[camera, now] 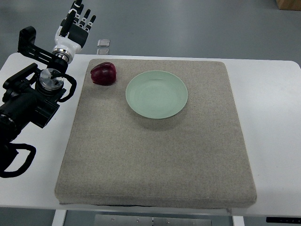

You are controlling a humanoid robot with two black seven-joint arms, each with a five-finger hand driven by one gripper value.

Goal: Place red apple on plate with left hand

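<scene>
A dark red apple (104, 73) lies on the grey mat (155, 155) near its far left corner. A pale green plate (156, 93) sits to the right of the apple, apart from it, and holds nothing. My left hand (76, 24) is at the far left, beyond the table's far edge, above and to the left of the apple. Its fingers are spread and hold nothing. The left arm (33, 99) comes in along the left edge. The right hand is out of view.
The mat lies on a white table (273, 122). A small clear object (104, 43) lies on the floor past the table's far edge. A brown box corner (288, 4) shows at the top right.
</scene>
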